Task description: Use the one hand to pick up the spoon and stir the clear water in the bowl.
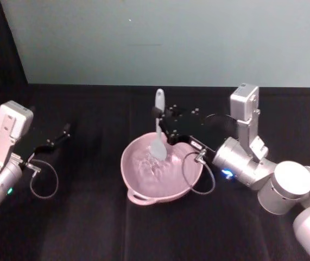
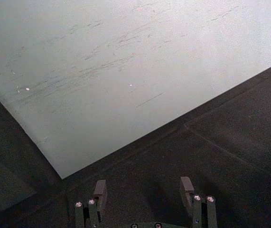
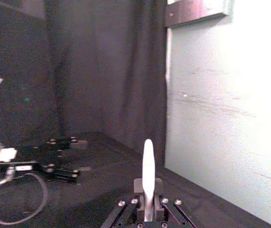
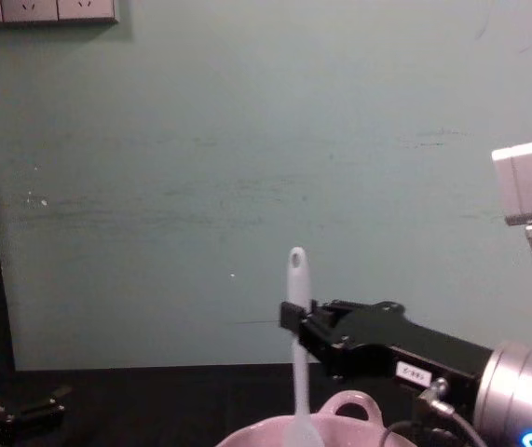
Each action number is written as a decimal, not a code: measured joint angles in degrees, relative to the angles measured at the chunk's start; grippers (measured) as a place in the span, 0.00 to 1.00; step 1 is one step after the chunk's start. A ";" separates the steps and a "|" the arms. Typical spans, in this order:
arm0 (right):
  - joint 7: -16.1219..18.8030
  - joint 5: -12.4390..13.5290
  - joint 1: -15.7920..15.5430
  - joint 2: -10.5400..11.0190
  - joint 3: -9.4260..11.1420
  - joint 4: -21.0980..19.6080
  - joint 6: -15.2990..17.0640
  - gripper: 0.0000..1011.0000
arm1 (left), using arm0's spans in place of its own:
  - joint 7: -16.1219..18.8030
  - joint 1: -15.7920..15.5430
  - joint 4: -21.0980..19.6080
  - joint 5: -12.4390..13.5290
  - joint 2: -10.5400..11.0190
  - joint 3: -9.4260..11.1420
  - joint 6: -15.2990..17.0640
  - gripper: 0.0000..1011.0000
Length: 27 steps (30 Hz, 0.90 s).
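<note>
Clamping the spoon (image 1: 158, 147) partway up its slim handle with the right gripper (image 1: 162, 118), fingers pinched on it from either side. Holding it close to upright, holed tip up and paddle head down inside the pink bowl (image 1: 130, 163). Dipping, apparently, into the water there; head view shows a rippled sheen around the head, though hard to say how deep it sits. Seen from the chest: handle (image 4: 296, 279) rising straight above the black gripper (image 4: 293, 321), loop handle of the bowl (image 4: 349, 405) just beside the spoon's lower end.

Resting on the black table (image 1: 89, 228) near its middle (the bowl, that is), with the right arm reaching in from the right across the rim.

Hovering well off to the left above the table, the left gripper (image 1: 65, 130) pointing toward the pale wall (image 1: 144, 32), fingers (image 2: 99, 190) spread apart with nothing between them.
</note>
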 joint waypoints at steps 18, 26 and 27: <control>5.82 7.47 -8.89 8.42 4.01 -14.42 10.98 0.12 | 0.00 0.00 0.00 0.00 0.00 0.00 0.00 1.00; 6.68 9.37 -7.49 6.31 1.12 -14.06 12.81 0.12 | 0.00 0.00 0.00 0.00 0.00 0.00 0.00 1.00; 6.56 9.19 -6.80 5.52 0.61 -13.21 12.49 0.12 | 0.00 0.00 0.00 0.00 0.00 0.00 0.00 1.00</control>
